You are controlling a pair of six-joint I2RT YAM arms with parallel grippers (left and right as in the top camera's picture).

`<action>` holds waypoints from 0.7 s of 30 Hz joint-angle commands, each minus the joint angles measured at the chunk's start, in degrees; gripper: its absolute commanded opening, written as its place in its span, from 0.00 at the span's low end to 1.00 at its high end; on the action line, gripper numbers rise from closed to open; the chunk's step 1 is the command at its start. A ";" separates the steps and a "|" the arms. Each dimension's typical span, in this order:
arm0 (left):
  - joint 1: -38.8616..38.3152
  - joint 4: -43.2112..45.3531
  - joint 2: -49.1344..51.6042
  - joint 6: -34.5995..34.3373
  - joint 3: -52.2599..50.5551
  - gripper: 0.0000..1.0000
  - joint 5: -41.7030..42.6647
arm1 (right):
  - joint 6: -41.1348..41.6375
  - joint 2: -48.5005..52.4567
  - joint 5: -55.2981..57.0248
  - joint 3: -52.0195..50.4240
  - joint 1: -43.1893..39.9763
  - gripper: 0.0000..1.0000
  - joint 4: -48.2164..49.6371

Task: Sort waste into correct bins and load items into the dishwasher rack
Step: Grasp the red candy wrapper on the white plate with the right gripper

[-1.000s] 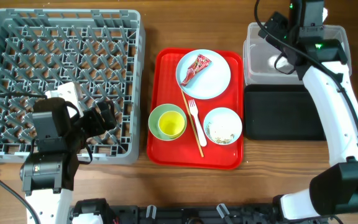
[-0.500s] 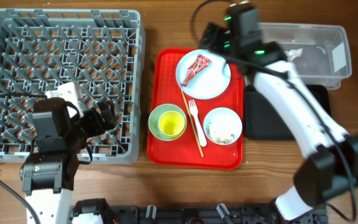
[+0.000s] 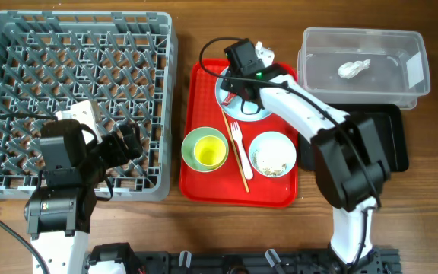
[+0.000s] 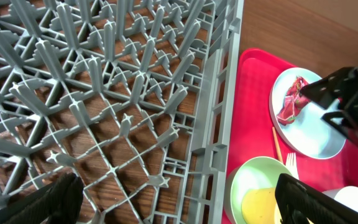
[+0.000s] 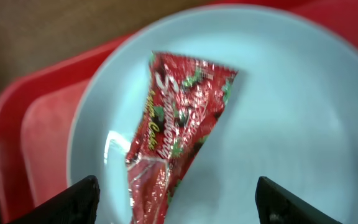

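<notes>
I find my right pincer (image 5: 180,194) spread wide and holding nothing. It hangs directly over the red-and-white snack wrapper (image 5: 178,127) on the pale blue round plate (image 5: 291,124). The wrapper's long axis runs crosswise to the jaws' closing line, slightly left of centre.

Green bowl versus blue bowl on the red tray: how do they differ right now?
The pale green bowl holds a small yellow cup; the pale blue bowl holds loose rice-like grains with beige scraps. The pale green bowl sits on the side nearer the dishwasher rack, the pale blue bowl on the side nearer the black tray. Both stand upright on the red tray, look similar in size, and are untouched by either gripper.
</notes>
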 commanded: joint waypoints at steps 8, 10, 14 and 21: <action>-0.37 0.02 -0.35 -0.31 1.05 1.00 0.72 | 2.99 3.13 -0.46 -0.20 1.33 0.68 -1.92; -0.37 0.02 -0.35 -0.31 1.05 1.00 0.72 | 3.06 3.13 -0.74 -0.74 1.40 0.65 -2.01; -0.37 0.02 -0.35 -0.31 1.05 1.00 0.72 | 3.43 3.13 -1.81 -1.68 1.53 0.50 -2.62; -0.37 0.02 -0.35 -0.31 1.05 1.00 0.72 | 4.31 3.10 -2.25 -1.66 1.55 0.15 -4.85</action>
